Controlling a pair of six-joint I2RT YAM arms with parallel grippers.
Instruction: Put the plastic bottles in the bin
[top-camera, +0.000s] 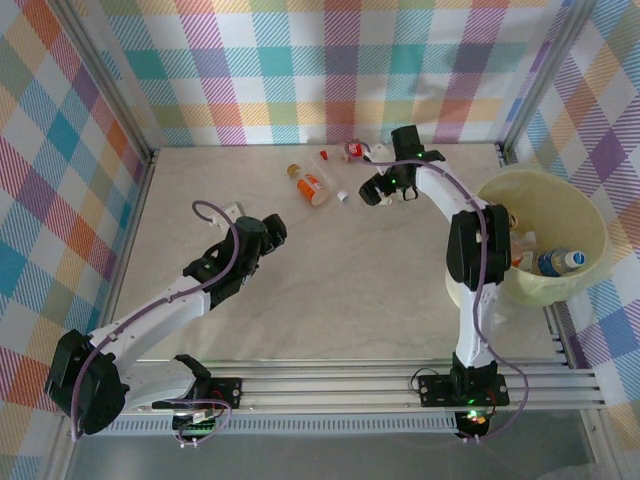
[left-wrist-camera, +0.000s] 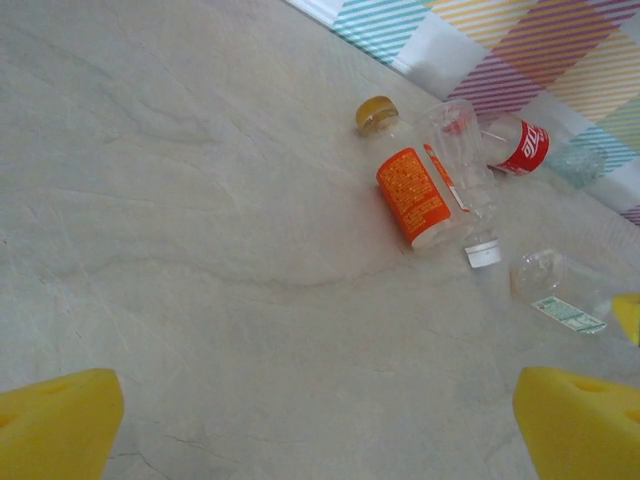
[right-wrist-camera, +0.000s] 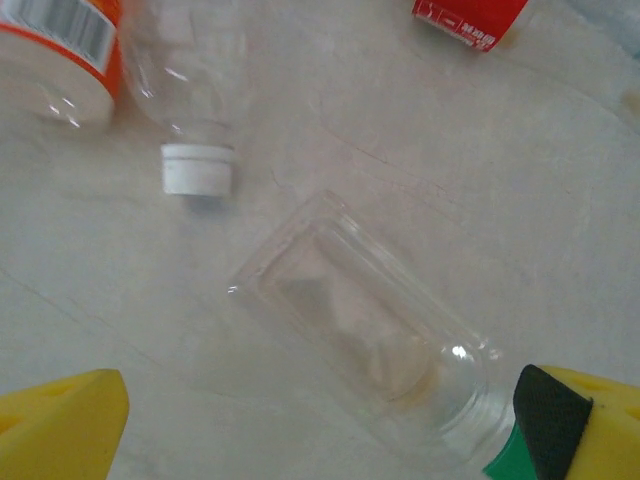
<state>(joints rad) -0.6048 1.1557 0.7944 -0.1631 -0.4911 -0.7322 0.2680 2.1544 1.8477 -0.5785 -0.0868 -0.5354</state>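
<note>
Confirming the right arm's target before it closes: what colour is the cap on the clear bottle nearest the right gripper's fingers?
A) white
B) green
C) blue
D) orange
B: in the right wrist view the clear bottle ends in a green cap, close by the right gripper.

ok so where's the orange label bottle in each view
Top external: the orange-label bottle lies on the table at far centre.
Left wrist: the bottle sits upper right of centre.
Right wrist: its label end fills the top left corner, barcode showing.
Shared landmark: the white cap close beside it.
</note>
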